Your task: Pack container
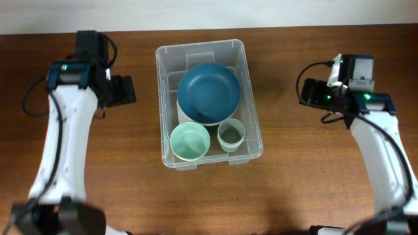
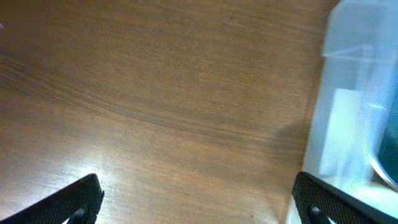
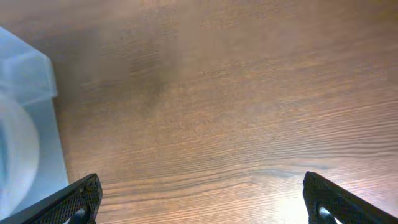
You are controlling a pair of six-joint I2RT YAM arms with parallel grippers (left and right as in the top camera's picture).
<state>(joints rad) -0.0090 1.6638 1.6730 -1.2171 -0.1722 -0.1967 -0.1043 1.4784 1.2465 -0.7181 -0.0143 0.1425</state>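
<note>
Nearest the left wrist lens, the black fingertips (image 2: 78, 200) of the left gripper (image 2: 198, 193) stand spread wide over the brown wooden table (image 2: 161, 106), with nothing between them. The right gripper (image 3: 202, 190) is likewise spread wide over bare wood and holds nothing. The large rectangular clear plastic container (image 1: 202, 47) stands upright between the two grippers, touching neither. Its wall appears just beyond the inner finger of each gripper, at the right edge of the left wrist view and the left edge of the right wrist view. Inside the container, a dark blue round bowl (image 1: 209, 91) rests on a cream dish (image 1: 185, 115) at the end farther from the arm bases. A pale green bowl (image 1: 189, 141) and a small pale green cup (image 1: 231, 135) sit side by side at the nearer end, the bowl on the left gripper's side.
</note>
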